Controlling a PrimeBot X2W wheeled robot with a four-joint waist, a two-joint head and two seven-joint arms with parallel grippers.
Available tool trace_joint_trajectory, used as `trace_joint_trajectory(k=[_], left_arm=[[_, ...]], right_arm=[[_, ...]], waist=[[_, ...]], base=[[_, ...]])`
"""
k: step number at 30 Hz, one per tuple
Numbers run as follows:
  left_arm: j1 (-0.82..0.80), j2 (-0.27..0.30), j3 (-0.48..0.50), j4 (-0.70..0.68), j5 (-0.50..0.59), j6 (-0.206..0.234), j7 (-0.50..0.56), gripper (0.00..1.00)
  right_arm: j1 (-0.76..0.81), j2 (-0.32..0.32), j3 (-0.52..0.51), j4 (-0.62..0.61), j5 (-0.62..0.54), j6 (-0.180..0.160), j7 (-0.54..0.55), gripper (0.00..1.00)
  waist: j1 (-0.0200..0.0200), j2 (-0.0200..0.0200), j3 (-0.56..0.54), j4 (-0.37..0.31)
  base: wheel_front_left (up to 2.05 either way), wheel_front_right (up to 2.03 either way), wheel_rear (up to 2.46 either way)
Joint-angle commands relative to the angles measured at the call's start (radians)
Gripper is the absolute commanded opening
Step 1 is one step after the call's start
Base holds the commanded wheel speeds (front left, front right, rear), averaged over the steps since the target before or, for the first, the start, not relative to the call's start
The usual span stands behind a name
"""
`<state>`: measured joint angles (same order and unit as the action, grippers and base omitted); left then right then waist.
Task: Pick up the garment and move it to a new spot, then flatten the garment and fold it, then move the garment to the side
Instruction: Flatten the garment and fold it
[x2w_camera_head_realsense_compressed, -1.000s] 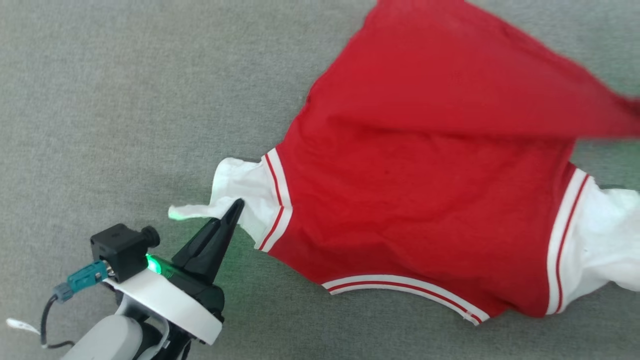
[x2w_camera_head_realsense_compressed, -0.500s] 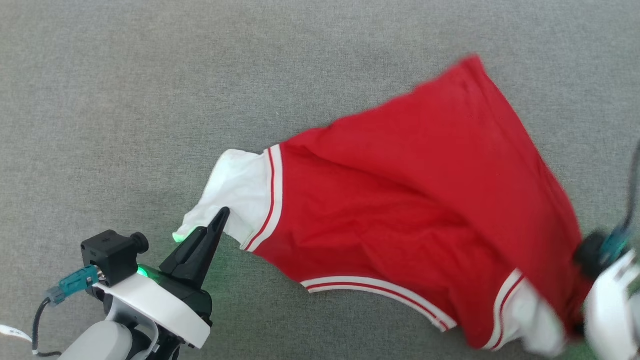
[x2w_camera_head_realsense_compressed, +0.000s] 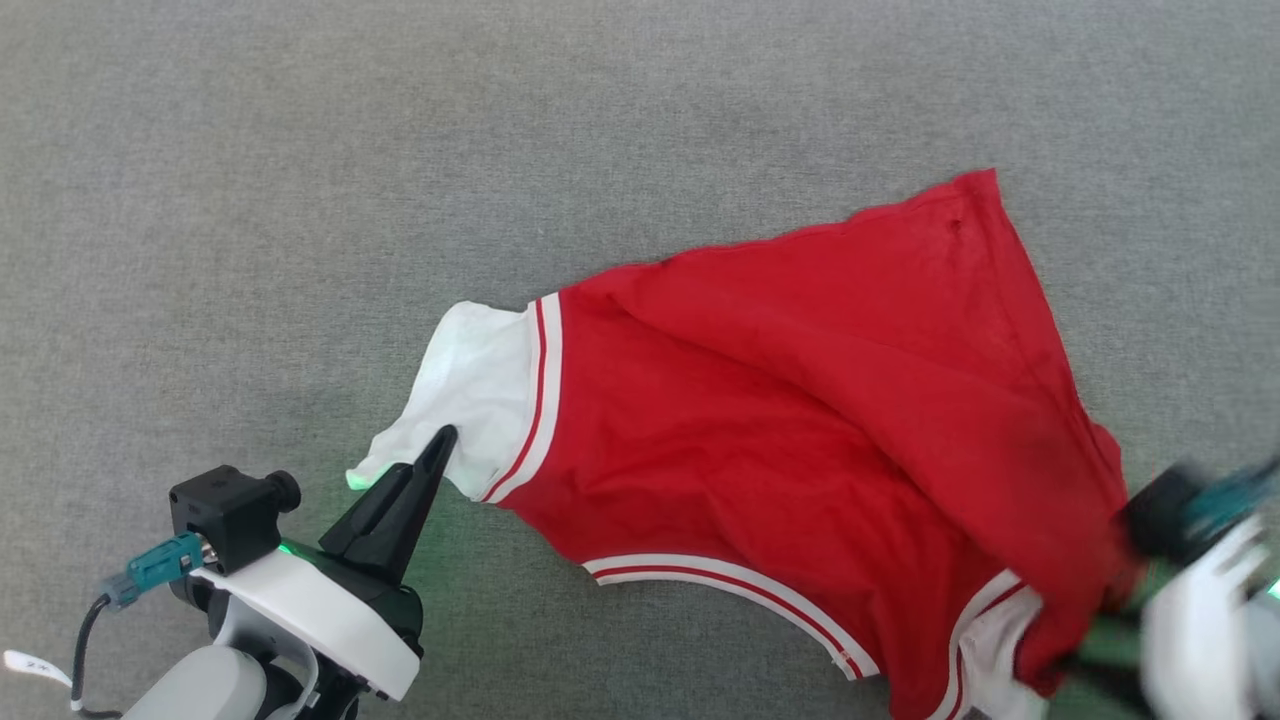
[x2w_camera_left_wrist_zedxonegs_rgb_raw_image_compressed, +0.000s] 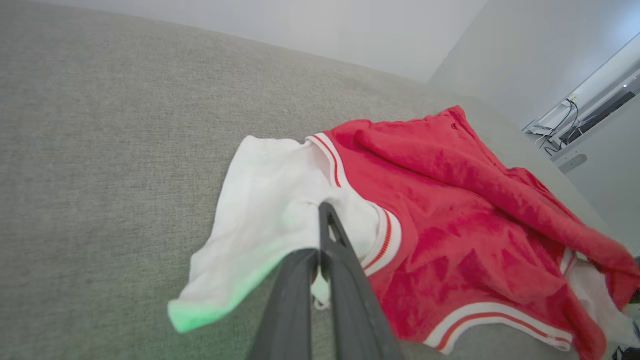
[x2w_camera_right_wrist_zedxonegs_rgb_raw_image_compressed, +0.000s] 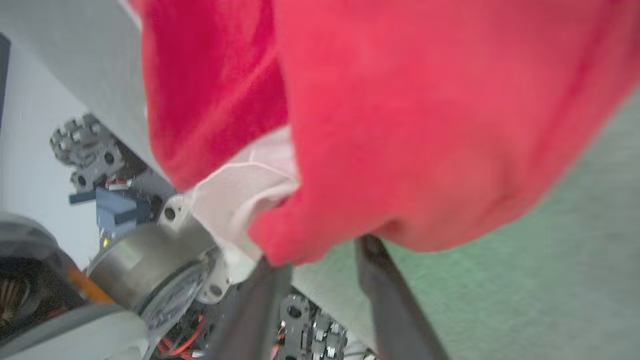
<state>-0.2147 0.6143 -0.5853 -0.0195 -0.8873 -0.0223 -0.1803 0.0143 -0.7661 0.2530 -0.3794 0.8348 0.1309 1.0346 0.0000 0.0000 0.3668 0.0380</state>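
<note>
Lower left of the head view: left tool (x2w_camera_head_realsense_compressed: 440, 450) is pinched narrow on the white sleeve (x2w_camera_head_realsense_compressed: 470, 390) of the garment (x2w_camera_head_realsense_compressed: 800, 420). It lies on the grey bench (x2w_camera_head_realsense_compressed: 300, 200), red body running right. Right tool (x2w_camera_right_wrist_zedxonegs_rgb_raw_image_compressed: 321, 255) is at the bunched right end, with red cloth draped over the ends of its fingers (x2w_camera_right_wrist_zedxonegs_rgb_raw_image_compressed: 385, 290). I can't tell if it's gripping.

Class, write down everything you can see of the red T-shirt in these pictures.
The garment is soft bright-red cloth with white sleeves and white-red-white striped trim at seams and neckline. It lies rumpled, partly folded over itself, on the grey fabric surface. The left gripper pinches one white sleeve; the other end drapes over the right gripper.
</note>
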Motion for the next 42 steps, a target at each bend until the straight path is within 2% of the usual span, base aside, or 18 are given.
trace_joint_trajectory(k=[1, 7, 9, 12, 18, 23, 27, 34, 35, 36, 37, 42], left_arm=[[0.006, 0.002, 0.0, -0.001, -0.008, 0.0, -0.003, 0.0], [-0.007, -0.002, -0.004, -0.016, 0.0, 0.0, -0.004, 0.0], [-0.02, -0.01, -0.01, -0.02, 0.007, -0.004, -0.003, 0.0], [-0.037, -0.025, -0.018, -0.02, 0.011, -0.009, -0.003, 0.0], [-0.068, -0.044, -0.027, -0.009, 0.018, -0.021, -0.007, 0.0], [-0.108, -0.071, -0.036, 0.015, 0.027, -0.036, -0.018, 0.0], [-0.132, -0.09, -0.045, 0.033, 0.034, -0.048, -0.025, 0.0], [-0.152, -0.107, -0.049, 0.06, 0.031, -0.059, -0.038, 0.0], [-0.153, -0.109, -0.049, 0.065, 0.031, -0.061, -0.041, 0.0], [-0.153, -0.11, -0.049, 0.069, 0.03, -0.063, -0.041, 0.0], [-0.154, -0.111, -0.049, 0.074, 0.029, -0.065, -0.041, 0.0], [-0.177, -0.11, -0.055, 0.11, 0.039, -0.076, -0.048, 0.0]], right_arm=[[-0.018, -0.012, -0.055, -0.023, 0.018, 0.0, -0.011, 1.0], [-0.104, -0.059, -0.273, -0.083, 0.042, 0.0, -0.012, 1.0], [-0.167, -0.062, -0.313, -0.073, 0.02, 0.0, -0.019, 1.0], [-0.273, -0.053, -0.316, -0.034, -0.016, 0.0, -0.041, 1.0], [-0.49, -0.016, -0.214, 0.102, -0.125, 0.0, -0.103, 1.0], [-0.693, 0.037, -0.046, 0.333, -0.205, 0.0, -0.14, 1.0], [-0.744, 0.019, 0.063, 0.447, -0.202, 0.0, -0.103, 1.0], [-0.74, -0.001, 0.178, 0.531, -0.14, 0.0, -0.068, 1.0], [-0.736, -0.005, 0.194, 0.532, -0.131, 0.0, -0.062, 0.95], [-0.735, -0.006, 0.206, 0.534, -0.119, 0.0, -0.057, 0.42], [-0.739, -0.005, 0.211, 0.537, -0.106, 0.0, -0.056, 0.0], [-0.788, 0.013, 0.188, 0.55, -0.09, 0.0, -0.16, 0.0]], waist=[[0.0, 0.0, -0.001, -0.003], [0.0, 0.0, 0.014, 0.008], [0.0, 0.0, 0.023, 0.022], [0.0, 0.0, 0.044, 0.046], [0.0, 0.0, 0.087, 0.087], [0.0, 0.0, 0.133, 0.126], [0.0, 0.0, 0.153, 0.148], [0.0, 0.0, 0.167, 0.158], [0.0, 0.0, 0.167, 0.157], [0.0, 0.0, 0.166, 0.156], [0.0, 0.0, 0.164, 0.154], [0.0, 0.0, 0.135, 0.144]], base=[[0.0, 0.0, 0.0], [0.0, 0.0, 0.0], [0.0, 0.0, 0.0], [0.0, 0.0, 0.0], [0.0, 0.0, 0.0], [0.0, 0.0, 0.0], [0.0, 0.0, 0.0], [0.0, 0.0, 0.0], [0.0, 0.0, 0.0], [0.0, 0.0, 0.0], [0.0, 0.0, 0.0], [0.0, 0.0, 0.0]])
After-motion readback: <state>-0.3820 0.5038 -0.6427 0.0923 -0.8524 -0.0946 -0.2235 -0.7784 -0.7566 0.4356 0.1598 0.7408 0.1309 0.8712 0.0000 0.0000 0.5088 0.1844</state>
